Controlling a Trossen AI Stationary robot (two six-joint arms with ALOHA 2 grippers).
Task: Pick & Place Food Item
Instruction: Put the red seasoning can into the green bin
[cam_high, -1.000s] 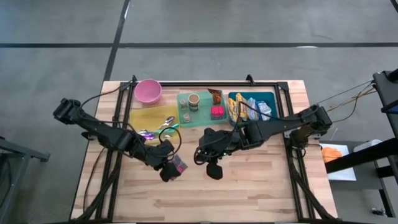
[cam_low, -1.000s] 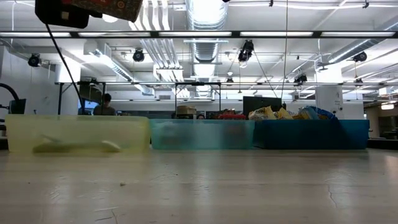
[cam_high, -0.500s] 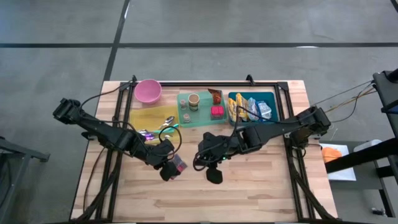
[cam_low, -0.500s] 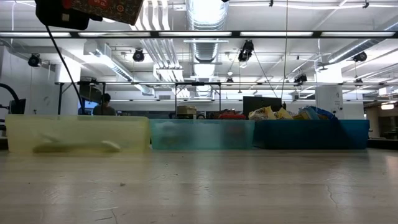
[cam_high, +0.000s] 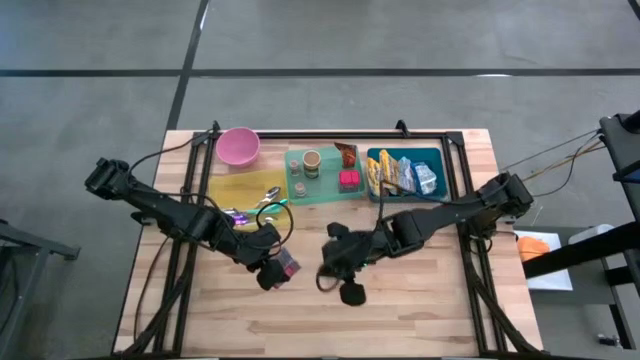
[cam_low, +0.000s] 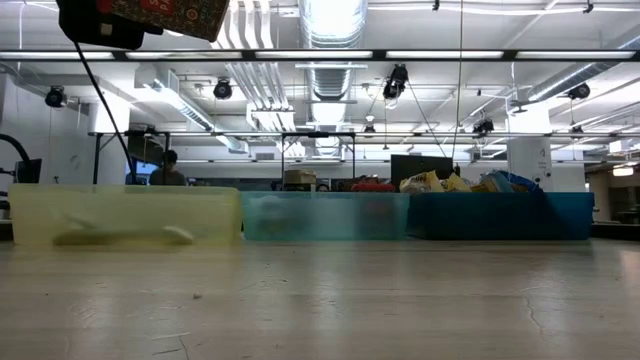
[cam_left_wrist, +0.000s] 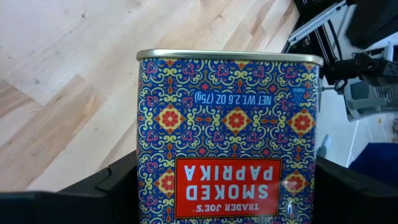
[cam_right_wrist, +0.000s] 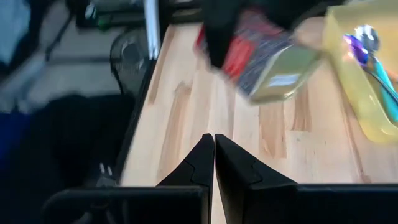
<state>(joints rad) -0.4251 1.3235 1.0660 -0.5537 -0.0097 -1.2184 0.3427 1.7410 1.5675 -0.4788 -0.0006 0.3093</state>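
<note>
1. Holding the smoked paprika tin (cam_left_wrist: 227, 134) aloft, the left pincer (cam_high: 275, 272) clamps its 2 sides — tin raised clear of the counter (cam_high: 430, 300), long axis running out from the fingers.
2. The right pincer (cam_high: 350, 293) — closed, empty — hovers just beside it.
3. Bins (cam_high: 320, 175) lie beyond both; the left arm is nearer.

Blue tin (cam_left_wrist: 228, 137) with red-and-yellow floral pattern, red label; pink bowl (cam_high: 238, 146); yellow tray (cam_high: 243, 186).
</note>
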